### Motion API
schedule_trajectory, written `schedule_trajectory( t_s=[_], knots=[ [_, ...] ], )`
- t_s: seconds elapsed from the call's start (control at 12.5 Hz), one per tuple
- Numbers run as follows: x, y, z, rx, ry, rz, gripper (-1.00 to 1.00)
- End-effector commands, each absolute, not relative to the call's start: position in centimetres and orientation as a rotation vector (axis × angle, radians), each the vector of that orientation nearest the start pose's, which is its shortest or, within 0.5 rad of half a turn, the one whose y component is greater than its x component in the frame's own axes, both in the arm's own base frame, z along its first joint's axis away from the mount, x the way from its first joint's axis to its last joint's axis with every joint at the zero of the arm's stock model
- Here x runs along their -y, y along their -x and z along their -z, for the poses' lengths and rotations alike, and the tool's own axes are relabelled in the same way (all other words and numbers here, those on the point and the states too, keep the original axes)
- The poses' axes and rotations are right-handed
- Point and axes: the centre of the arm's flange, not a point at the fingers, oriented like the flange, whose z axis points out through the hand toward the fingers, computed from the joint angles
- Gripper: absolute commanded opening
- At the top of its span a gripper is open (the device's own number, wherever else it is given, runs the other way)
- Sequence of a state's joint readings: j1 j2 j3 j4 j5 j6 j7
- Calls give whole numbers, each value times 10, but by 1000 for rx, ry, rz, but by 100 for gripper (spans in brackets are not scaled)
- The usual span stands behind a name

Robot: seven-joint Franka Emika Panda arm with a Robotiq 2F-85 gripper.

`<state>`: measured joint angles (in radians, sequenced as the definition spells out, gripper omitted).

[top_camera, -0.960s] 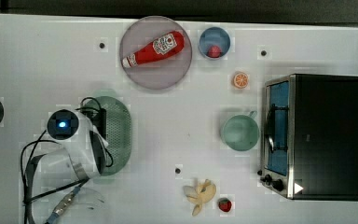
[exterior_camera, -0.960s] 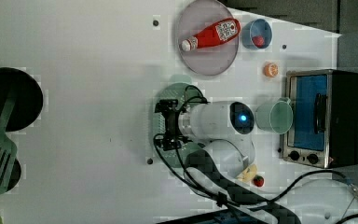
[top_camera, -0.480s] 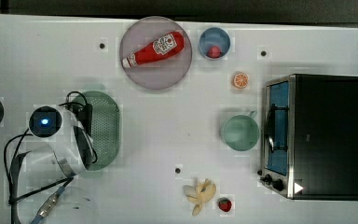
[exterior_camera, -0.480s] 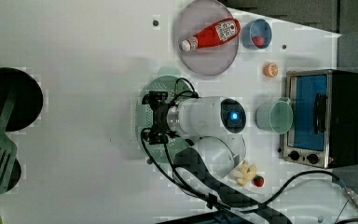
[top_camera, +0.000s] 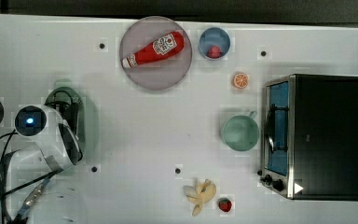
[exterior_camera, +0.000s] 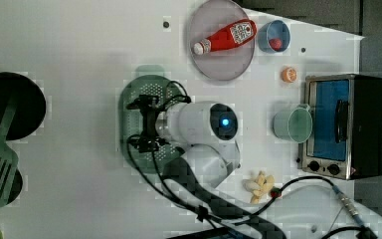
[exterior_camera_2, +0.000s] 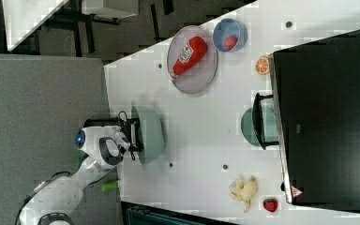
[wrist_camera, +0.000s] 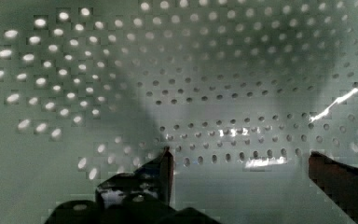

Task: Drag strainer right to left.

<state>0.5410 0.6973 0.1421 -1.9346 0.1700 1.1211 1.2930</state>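
The strainer (top_camera: 89, 122) sits near the top view's left end of the white worktop (top_camera: 168, 130), well apart from the mint cup (top_camera: 239, 132). The pincer (wrist_camera: 237, 161) reaches down inside it, its 2 fingers (wrist_camera: 161, 170) spread wide over the perforated bottom, gripping nothing.

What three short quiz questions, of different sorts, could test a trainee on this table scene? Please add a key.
1. True or false: the ketchup bottle lies on the round plate.
2. What sits in the blue bowl? A) an orange slice B) a small red item C) a banana
3. Fill in: in the wrist view, the end effector is inside the ____, fingers apart.

Key: 1 true; 2 B; 3 strainer.
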Motion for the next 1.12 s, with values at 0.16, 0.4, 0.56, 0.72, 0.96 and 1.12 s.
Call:
schedule_trajectory(
  t_s=[0.16, 0.4, 0.56, 0.72, 0.96, 1.12],
  knots=[
    [-439, -461, -145, -2124, 2152, -272, 100],
    [-427, -465, -155, -2125, 2217, -255, 100],
    [-404, -477, -193, -2046, 2358, -201, 100],
    [-380, -497, -258, -1937, 2436, -163, 100],
    [-299, -533, -370, -1802, 2506, -85, 100],
    [-219, -547, -435, -1675, 2604, -36, 100]
  ],
)
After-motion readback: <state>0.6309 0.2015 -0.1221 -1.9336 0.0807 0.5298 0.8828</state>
